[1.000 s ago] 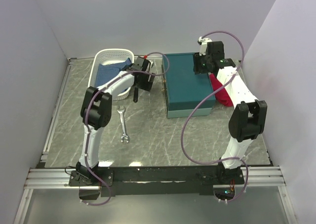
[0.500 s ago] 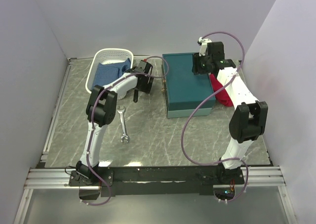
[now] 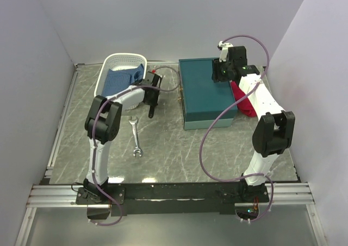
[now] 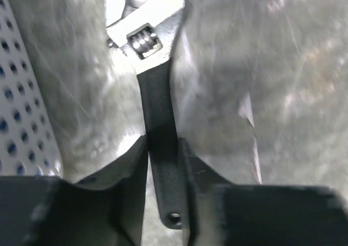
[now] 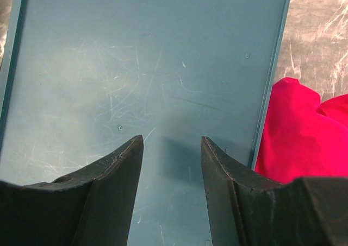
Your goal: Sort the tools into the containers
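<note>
Grey marble table [image 3: 174, 148] with pale walls around it; on it, just right of a white basket [image 3: 122, 61], is the dark-handled wrench [image 4: 160, 148]; my left gripper [image 4: 163, 151] is closed on the lower part of its handle, one finger pressed against each side; I cannot tell whether the wrench is lifted or rests on the stone. Nearer my bases a silver spanner [image 3: 136, 137] lies loose on the table. To the right stands the teal box [image 3: 206, 94] with its lid down; my right gripper [image 5: 171, 148] hovers over that lid, jaws partly apart, holding nothing. I judge the sorting barely begun: no tool shows in a container and the lid is not yet raised. The box's inside is hidden; the wrench's head is cut off at the wrist view's top; a blue cloth [image 3: 117, 79] covers the basket's contents; a red cloth [image 5: 293, 126] lies just beside the box.
</note>
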`<state>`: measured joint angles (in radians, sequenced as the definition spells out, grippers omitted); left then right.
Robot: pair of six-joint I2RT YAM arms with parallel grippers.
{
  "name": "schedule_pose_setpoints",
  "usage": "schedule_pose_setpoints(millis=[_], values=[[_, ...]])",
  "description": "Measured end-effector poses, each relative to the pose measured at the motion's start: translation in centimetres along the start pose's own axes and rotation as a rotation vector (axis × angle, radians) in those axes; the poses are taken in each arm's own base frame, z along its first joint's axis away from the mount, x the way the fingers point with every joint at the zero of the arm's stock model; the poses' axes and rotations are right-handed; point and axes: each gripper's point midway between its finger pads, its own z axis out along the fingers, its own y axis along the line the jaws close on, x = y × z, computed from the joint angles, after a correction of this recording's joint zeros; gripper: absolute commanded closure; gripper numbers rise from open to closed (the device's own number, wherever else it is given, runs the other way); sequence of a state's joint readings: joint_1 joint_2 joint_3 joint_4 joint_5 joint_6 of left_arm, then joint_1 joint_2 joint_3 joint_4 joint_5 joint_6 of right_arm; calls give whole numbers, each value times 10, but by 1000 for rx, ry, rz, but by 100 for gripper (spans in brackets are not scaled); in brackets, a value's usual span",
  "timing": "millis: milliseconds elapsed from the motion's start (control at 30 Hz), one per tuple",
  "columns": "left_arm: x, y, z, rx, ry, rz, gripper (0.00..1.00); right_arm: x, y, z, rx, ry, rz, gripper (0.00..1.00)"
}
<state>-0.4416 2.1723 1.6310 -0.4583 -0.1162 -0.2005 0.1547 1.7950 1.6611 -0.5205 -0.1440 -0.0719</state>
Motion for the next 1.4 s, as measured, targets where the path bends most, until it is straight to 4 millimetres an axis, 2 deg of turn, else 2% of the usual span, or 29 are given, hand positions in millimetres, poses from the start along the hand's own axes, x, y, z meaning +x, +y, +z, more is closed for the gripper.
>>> schedule_pose_setpoints(millis=[133, 267, 333, 467, 533, 600, 700, 767, 867, 967, 1033, 1133, 1233, 1400], values=[[23, -8, -15, 55, 5, 5, 99, 1, 1, 0, -5, 4, 1, 46], [50, -10, -38, 81, 15, 23, 99, 1, 2, 0, -11, 5, 2, 46], [82, -12, -48, 100, 86, 38, 99, 1, 4, 0, -15, 5, 3, 46], [108, -19, -71, 130, 165, 83, 99, -4, 7, -1, -21, -4, -1, 46], [110, -20, -79, 142, 178, 94, 79, -8, 8, -2, -23, -13, -5, 46], [105, -23, -88, 157, 179, 101, 53, -13, 12, -2, -29, -23, -10, 46], [76, -31, -94, 180, 127, 88, 40, -20, 18, -1, -38, -35, -20, 46], [48, -38, -95, 190, 73, 76, 36, -22, 23, -1, -45, -39, -26, 46], [6, -50, -80, 198, 1, 52, 31, -21, 26, 0, -48, -35, -32, 46], [-15, -57, -56, 191, -17, 36, 25, -21, 27, 0, -43, -36, -39, 46], [-18, -59, -38, 178, -9, 22, 25, -20, 25, 0, -35, -34, -41, 46], [-10, -55, -16, 134, 22, 5, 24, -17, 23, 1, -20, -26, -43, 46], [0, -49, -5, 97, 51, -2, 24, -11, 20, 3, -10, -16, -47, 46], [-4, -50, -2, 92, 42, -23, 28, -6, 17, 5, 5, -5, -53, 46]])
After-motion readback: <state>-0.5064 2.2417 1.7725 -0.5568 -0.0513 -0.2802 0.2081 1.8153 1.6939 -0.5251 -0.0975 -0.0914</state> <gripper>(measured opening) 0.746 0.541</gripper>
